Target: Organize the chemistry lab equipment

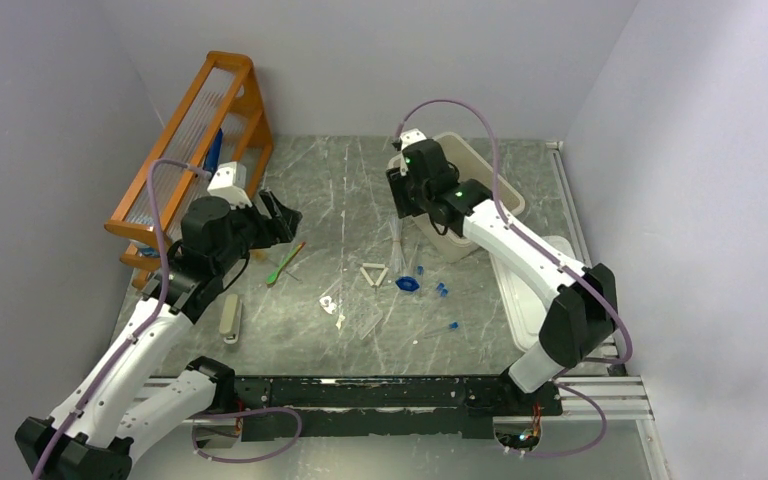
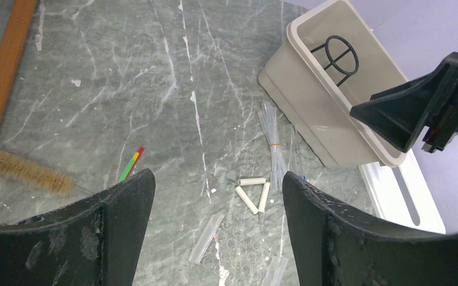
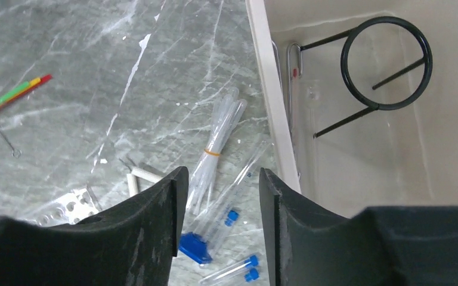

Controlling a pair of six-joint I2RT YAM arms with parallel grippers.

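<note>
Hovering part-open with nothing between them, the right jaws sit above the near wall of the beige plastic bin [image 3: 272, 113]. Directly beneath their gap on the grey marbled counter [image 3: 95, 59] lie short blue-capped clear tubes [image 3: 229, 217]. Just ahead is a bundle of thin clear tubes [image 3: 216, 140] tied with a yellow band, and ahead to the right, inside the bin, rests the black wire ring with three legs.

The bundle looks like the next pick. It would go best if the jaws shifted left off the rim, straddled the bundle across its width at the band and closed softly, since loose tubes could roll or splay.

The left jaws are spread wide and empty. The white ceramic triangle [image 2: 254, 193] lies ahead between them, and the green-handled tool [image 2: 130, 164] is just off their left finger.

Only the right wrist view shows a slim glass rod [image 3: 292, 83] against the bin's inner wall. The left wrist view shows a bristle brush [image 2: 27, 170], far left of the left jaws and beside the orange wooden rack [image 2: 3, 71].
</note>
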